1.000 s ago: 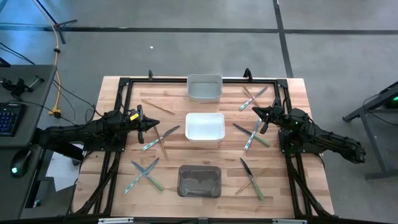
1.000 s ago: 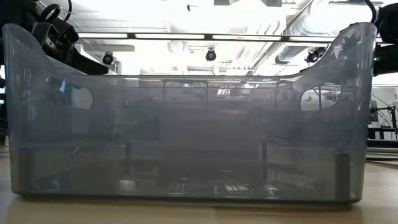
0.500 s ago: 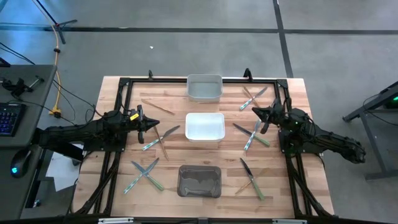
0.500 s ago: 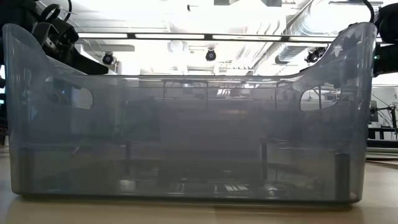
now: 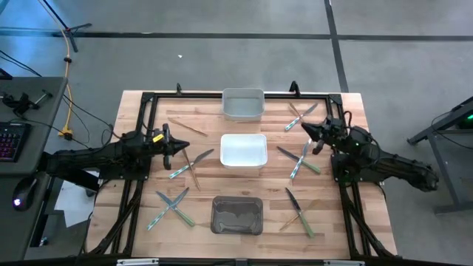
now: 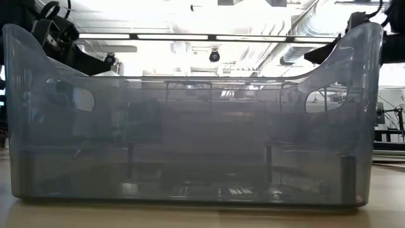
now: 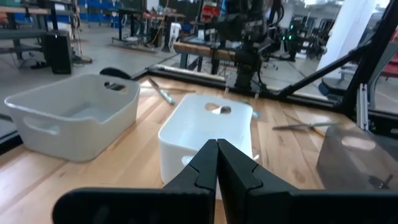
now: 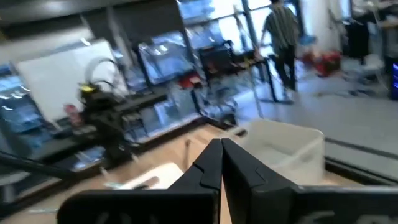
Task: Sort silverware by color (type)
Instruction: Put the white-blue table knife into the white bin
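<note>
The silverware lies flat on the table in scattered groups: a blue and a tan piece (image 5: 189,164) just ahead of my left gripper (image 5: 177,148), a crossed pair (image 5: 171,207) near left, a tan piece (image 5: 187,127), a pair (image 5: 301,114) far right, a cluster (image 5: 299,159) and a pair (image 5: 298,213) on the right. My right gripper (image 5: 307,128) hovers between the far-right pair and the cluster. Both grippers are shut and empty, as the left wrist view (image 7: 217,155) and the right wrist view (image 8: 221,155) show.
Three bins stand in a line down the table's middle: a light grey bin (image 5: 243,104) at the far edge, a white bin (image 5: 243,150) in the centre, a dark grey bin (image 5: 237,215) near, which fills the low view (image 6: 190,126). A person (image 8: 283,37) walks in the room beyond.
My right gripper has moved a little toward the table's far edge, still shut. The left arm and all the silverware have stayed in place.
</note>
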Controlling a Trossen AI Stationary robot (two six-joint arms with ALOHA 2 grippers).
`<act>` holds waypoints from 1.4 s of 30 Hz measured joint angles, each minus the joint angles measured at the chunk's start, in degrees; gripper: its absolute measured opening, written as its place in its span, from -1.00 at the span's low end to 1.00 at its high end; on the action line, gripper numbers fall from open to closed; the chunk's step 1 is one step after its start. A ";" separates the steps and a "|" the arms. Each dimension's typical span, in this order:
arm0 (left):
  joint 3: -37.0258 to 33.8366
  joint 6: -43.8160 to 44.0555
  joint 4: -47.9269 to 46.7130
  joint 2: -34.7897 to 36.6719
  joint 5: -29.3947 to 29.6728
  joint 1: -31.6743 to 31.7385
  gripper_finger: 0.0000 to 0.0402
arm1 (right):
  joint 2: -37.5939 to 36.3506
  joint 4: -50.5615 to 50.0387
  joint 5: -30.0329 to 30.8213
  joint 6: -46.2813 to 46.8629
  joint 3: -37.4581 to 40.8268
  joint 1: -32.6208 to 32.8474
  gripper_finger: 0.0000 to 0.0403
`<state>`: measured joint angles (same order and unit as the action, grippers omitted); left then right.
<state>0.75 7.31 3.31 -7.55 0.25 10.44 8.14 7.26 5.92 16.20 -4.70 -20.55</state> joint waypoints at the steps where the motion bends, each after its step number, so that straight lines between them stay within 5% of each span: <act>1: 0.01 0.00 0.62 0.02 0.01 -0.02 -1.00 | 1.92 -1.51 1.22 -0.49 -0.98 0.43 -1.00; 14: 0.01 -0.02 1.75 0.01 0.60 -0.02 -1.00 | 31.89 -32.80 4.41 5.06 -18.29 6.28 -0.95; 25: 0.00 -0.02 2.43 0.02 0.66 0.00 -1.00 | 47.35 -53.46 2.19 9.34 -32.13 21.89 -0.29; 32: 0.02 -0.02 2.46 0.00 0.63 0.00 -1.00 | 57.25 -58.63 1.88 7.39 -37.64 30.94 0.00; 42: 0.02 -0.94 1.81 0.00 0.63 0.03 -1.00 | 73.18 -59.40 2.92 -6.05 -43.62 34.19 0.03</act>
<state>0.78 6.37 5.13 -7.55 0.89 10.46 81.33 -52.15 8.84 10.15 -48.32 13.64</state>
